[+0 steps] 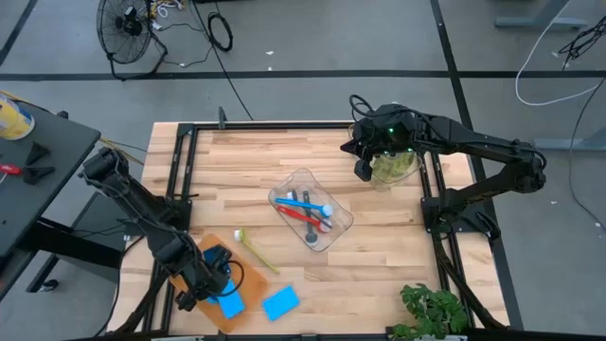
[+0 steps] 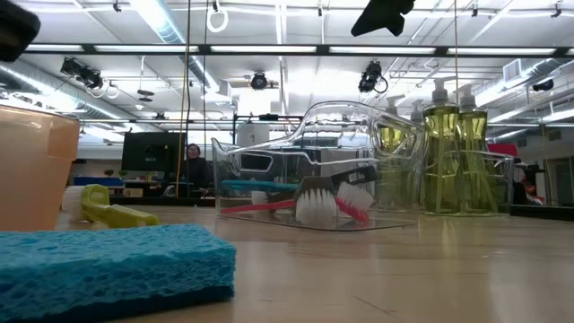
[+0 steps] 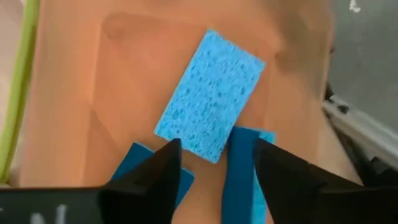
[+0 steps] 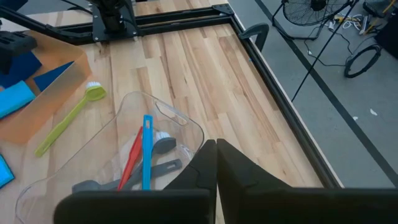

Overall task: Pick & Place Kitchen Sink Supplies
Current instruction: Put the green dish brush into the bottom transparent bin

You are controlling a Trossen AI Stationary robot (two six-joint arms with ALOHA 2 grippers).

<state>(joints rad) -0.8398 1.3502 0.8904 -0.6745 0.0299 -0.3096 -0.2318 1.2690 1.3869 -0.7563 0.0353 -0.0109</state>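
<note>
Sponges (image 3: pixel 212 96) lie on the orange tray (image 1: pixel 248 282) at the wooden table's (image 1: pixel 246 170) front-left corner under the part-open, empty left gripper (image 3: pixel 214 165); right gripper (image 4: pixel 216 163) closed, empty.

Two flat blue rectangular sponges (image 1: pixel 230 303) sit in the orange tray, one lying flat, and a third blue sponge (image 1: pixel 281 302) is on the desk just beside it. The yellow-green long-handled brush (image 1: pixel 256 251) lies nearby. Blue, red and grey brushes (image 1: pixel 308 212) are piled in the clear tub, soap bottles (image 2: pixel 453 148) upright in another.
</note>
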